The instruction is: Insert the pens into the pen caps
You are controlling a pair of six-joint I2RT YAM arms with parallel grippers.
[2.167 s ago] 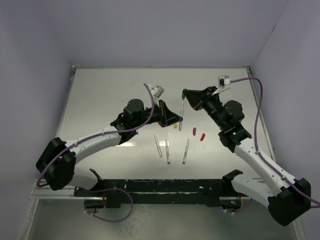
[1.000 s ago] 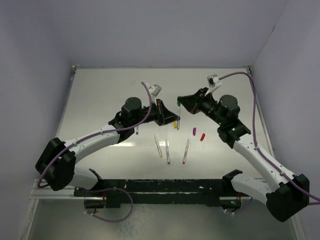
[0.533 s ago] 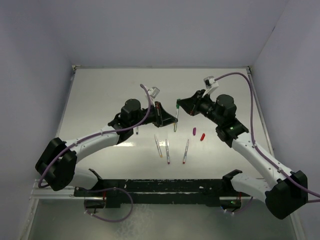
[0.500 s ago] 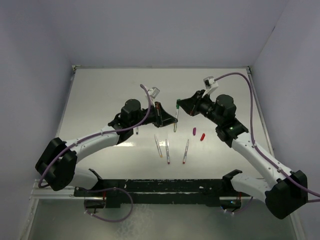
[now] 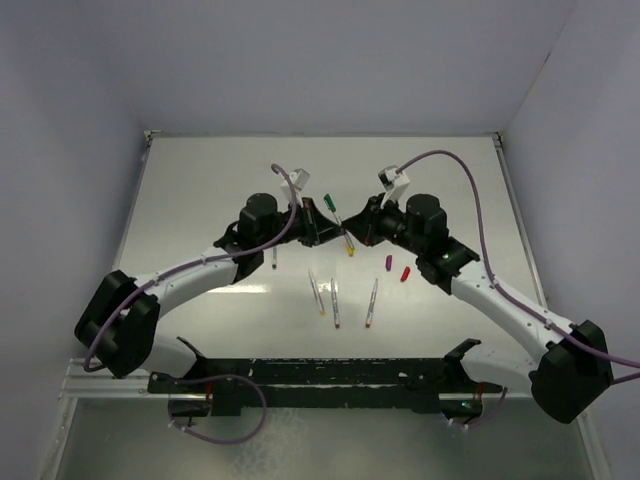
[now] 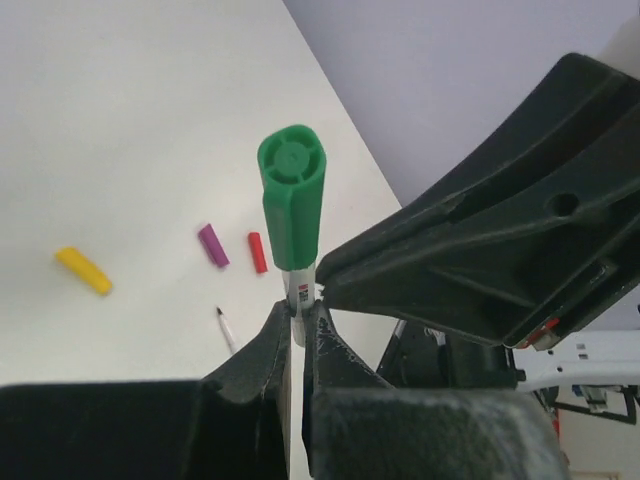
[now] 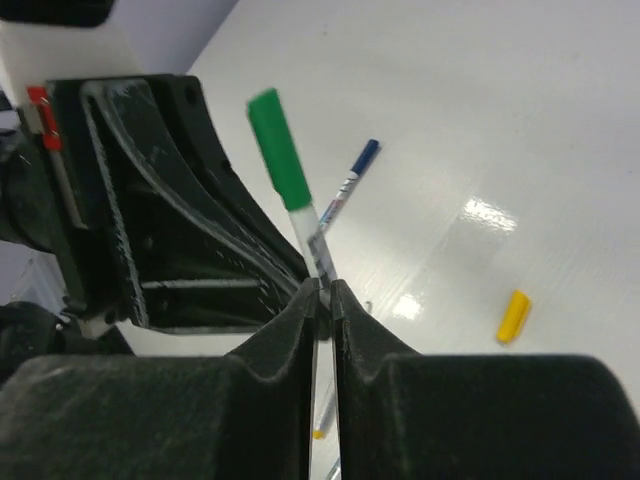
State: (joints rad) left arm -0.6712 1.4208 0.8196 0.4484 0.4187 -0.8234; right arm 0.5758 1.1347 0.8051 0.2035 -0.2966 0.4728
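The glossy white surface (image 5: pixel 200 200) carries three pens (image 5: pixel 335 303) at centre frame; a yellow cap (image 5: pixel 350 252), purple cap (image 5: pixel 387 261) and red cap (image 5: pixel 405 272) lie just above, to their right.

A glossy white surface (image 5: pixel 200 190) lies between plain, pale lavender walls (image 5: pixel 320 60) at the back and on both sides. A black frame (image 5: pixel 300 381) runs along its near edge, beside a silvery rail (image 5: pixel 90 390). Bright glare (image 7: pixel 488 214) marks the surface.

At the middle of the tabletop (image 5: pixel 200 190) we find the left end effector (image 5: pixel 318 222) left of the right end effector (image 5: pixel 352 230), with the capped pen (image 5: pixel 330 206) between them. Before them lie three pens (image 5: pixel 334 303) abreast, with two caps (image 5: pixel 387 262) to their right.
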